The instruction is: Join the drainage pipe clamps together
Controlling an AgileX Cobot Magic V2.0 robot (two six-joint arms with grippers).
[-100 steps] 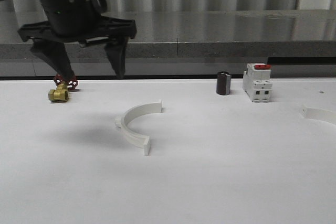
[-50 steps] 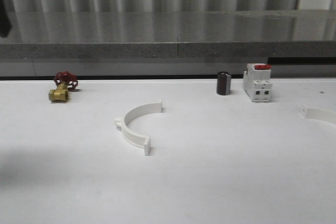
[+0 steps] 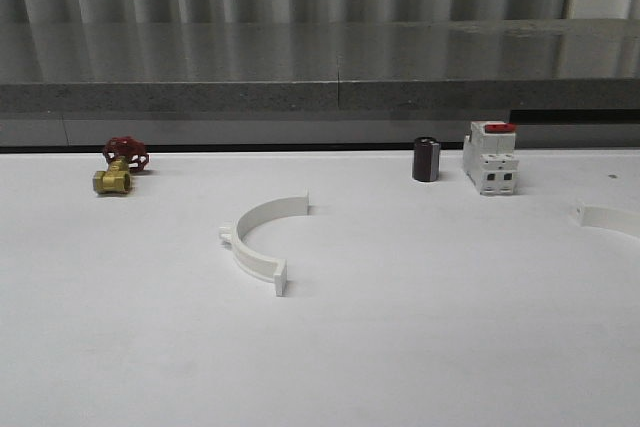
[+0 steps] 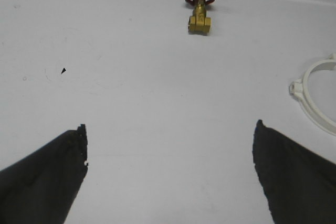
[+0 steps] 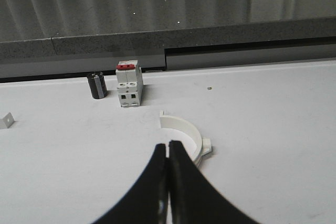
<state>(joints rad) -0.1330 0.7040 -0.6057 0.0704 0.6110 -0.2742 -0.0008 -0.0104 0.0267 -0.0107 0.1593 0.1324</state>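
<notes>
One drainage pipe clamp (image 3: 258, 237), a white half-ring with small end tabs, lies flat left of the table's middle. The other drainage pipe clamp (image 3: 610, 217) lies at the table's far right, cut off by the picture edge. In the left wrist view my left gripper (image 4: 169, 125) hangs open over bare table, with the first clamp (image 4: 315, 98) off to one side of its fingers. In the right wrist view my right gripper (image 5: 168, 144) is shut with nothing between its fingers. Its tips sit just in front of the second clamp (image 5: 186, 137), covering part of the arc.
A brass valve (image 3: 120, 167) with a red handwheel stands at the back left. A black cylinder (image 3: 426, 159) and a white breaker (image 3: 490, 159) with a red switch stand at the back right. A grey ledge (image 3: 320, 97) runs behind the white table.
The left arm, which hung open over the valve a second ago, has pulled out of the front view to the left. Both clamps lie as before.
</notes>
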